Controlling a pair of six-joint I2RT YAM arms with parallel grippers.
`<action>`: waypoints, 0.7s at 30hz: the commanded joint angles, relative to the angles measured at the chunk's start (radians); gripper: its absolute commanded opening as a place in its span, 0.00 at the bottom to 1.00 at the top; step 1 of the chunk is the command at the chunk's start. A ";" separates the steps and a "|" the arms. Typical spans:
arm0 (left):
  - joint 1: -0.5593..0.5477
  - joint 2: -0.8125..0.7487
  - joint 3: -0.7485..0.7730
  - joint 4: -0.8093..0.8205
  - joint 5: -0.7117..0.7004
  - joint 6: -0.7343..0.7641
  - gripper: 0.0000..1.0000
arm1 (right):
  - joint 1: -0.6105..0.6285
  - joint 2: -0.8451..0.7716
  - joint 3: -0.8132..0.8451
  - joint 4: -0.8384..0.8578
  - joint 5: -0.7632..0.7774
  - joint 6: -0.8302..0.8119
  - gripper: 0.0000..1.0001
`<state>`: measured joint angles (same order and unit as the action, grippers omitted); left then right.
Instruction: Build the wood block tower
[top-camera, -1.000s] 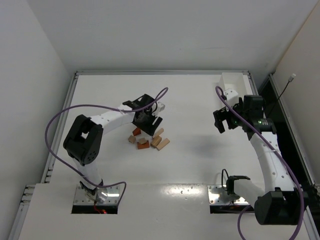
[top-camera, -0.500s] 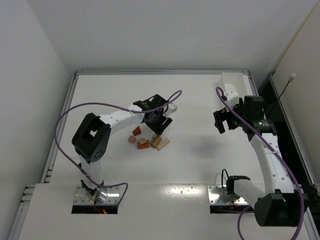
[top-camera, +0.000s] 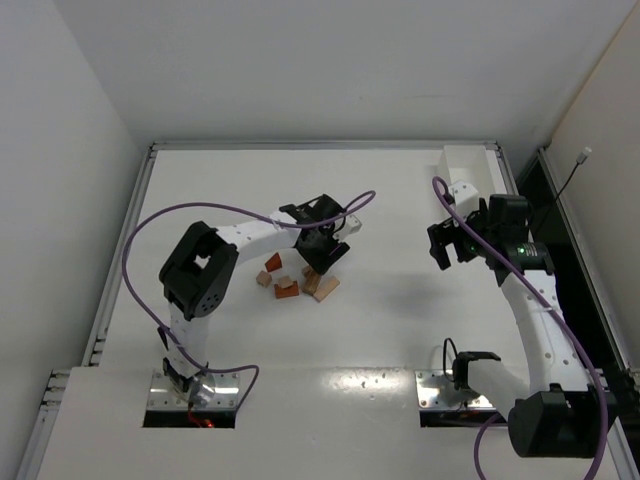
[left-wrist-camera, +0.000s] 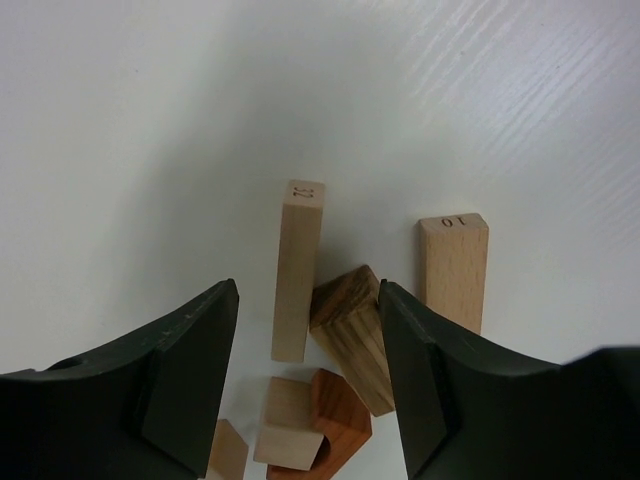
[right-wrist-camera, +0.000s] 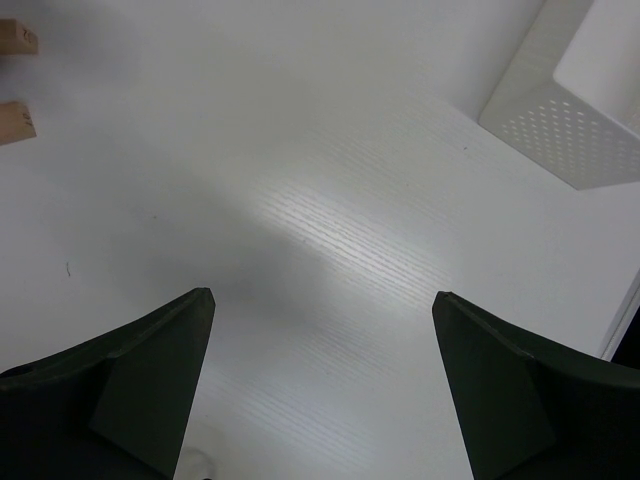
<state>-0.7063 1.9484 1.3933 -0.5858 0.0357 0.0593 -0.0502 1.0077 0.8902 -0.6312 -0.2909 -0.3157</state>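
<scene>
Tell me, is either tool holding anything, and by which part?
Nothing is held. The left tool hangs open above the loose blocks; the right tool is open too.

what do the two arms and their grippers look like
Both arms are white tubes with chunky black joints: left arm, right arm. A purple cable loops loosely along each. The left gripper and right gripper are black, each with two broad wedge-shaped matte fingers. A small green light glows at the right wrist. Each base sits on a metal plate.
</scene>
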 joint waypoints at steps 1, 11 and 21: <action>-0.002 0.020 0.042 0.023 -0.014 0.019 0.55 | -0.005 -0.017 -0.004 0.018 -0.021 0.009 0.88; -0.002 0.060 0.052 0.032 -0.014 0.019 0.40 | -0.005 -0.008 -0.004 0.018 -0.011 0.009 0.88; 0.027 0.047 0.052 0.029 -0.014 -0.064 0.00 | -0.005 -0.008 -0.004 0.027 -0.011 0.009 0.88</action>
<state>-0.6983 2.0182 1.4128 -0.5636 0.0200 0.0494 -0.0502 1.0077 0.8894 -0.6300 -0.2901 -0.3149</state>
